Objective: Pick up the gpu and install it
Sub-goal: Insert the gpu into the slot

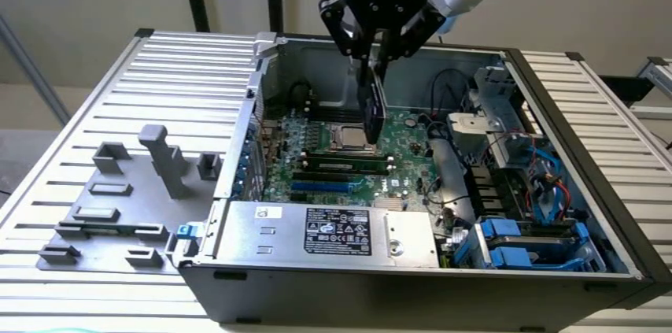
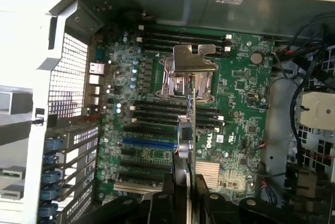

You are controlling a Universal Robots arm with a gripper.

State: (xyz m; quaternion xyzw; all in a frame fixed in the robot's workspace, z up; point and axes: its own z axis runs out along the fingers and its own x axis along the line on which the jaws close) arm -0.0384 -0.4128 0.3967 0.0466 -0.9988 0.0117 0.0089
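Observation:
My gripper (image 1: pixel 374 56) hangs over the open computer case (image 1: pixel 263 81) and is opening around the gpu (image 1: pixel 370 112), a thin black card that hangs upright below the fingers, its lower end just above the green motherboard (image 1: pixel 315 175). In the wrist view the gpu (image 2: pixel 192 130) is seen edge-on between my fingers (image 2: pixel 178 182), its silvery metal bracket (image 2: pixel 192 59) at the far end, over the processor socket (image 2: pixel 180 85). The expansion slots, one of them blue (image 2: pixel 149 143), lie beside the card.
A silver labelled power-supply box (image 1: pixel 336 231) fills the near side of the case. Cables and blue drive bays (image 1: pixel 525 242) crowd the exterior view's right. A grey holder fixture (image 1: pixel 126 199) stands on the slatted table at the exterior view's left. Rear slot covers (image 2: pixel 68 145) line the case wall.

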